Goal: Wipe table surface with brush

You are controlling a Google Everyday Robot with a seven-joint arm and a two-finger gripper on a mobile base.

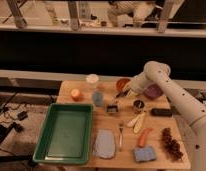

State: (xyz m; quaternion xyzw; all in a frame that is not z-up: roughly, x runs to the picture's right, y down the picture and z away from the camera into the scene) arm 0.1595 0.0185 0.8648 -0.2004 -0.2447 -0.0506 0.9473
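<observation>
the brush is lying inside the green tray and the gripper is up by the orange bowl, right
Not quite. The camera view shows the brush hanging from the closed gripper above the table, outside the green tray and close to the blue cup. The rest holds: the gripper is up by the orange bowl.

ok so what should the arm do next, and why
Probably lower the brush it already holds and let it go. The brush is held in the gripper, off the table surface, while the gripper hangs just behind it, beside the orange bowl.
</observation>
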